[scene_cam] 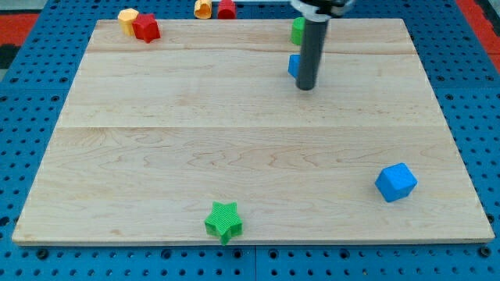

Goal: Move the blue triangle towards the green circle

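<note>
The blue triangle [293, 65] lies near the top of the board, right of centre, mostly hidden behind my rod. The green circle [297, 30] stands just above it at the board's top edge, also partly hidden by the rod. My tip [306, 87] rests on the board at the lower right side of the blue triangle, touching or nearly touching it.
A blue cube-like block [395, 182] sits at the lower right. A green star [223, 221] sits at the bottom edge. A red star [145, 28] and a yellow block [127, 17] are at the top left. A yellow block [203, 8] and a red block [226, 8] lie beyond the top edge.
</note>
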Robot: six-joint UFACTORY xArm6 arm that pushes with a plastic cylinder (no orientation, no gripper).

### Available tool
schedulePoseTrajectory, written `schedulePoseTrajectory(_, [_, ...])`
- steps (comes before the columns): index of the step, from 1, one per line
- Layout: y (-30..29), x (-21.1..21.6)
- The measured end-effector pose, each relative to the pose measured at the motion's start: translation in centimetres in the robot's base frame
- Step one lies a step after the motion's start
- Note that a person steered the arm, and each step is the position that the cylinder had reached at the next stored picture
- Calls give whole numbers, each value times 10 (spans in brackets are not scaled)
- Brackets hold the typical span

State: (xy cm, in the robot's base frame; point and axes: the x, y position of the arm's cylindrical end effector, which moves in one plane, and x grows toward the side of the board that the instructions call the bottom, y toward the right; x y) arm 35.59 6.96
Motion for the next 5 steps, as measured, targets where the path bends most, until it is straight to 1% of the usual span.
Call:
schedulePoseTrajectory(1, [-21,-9])
schedulePoseTrajectory(2, [4,-19])
schedulePoseTrajectory(3, [16,-28])
schedulePoseTrajectory(5, [19,-62])
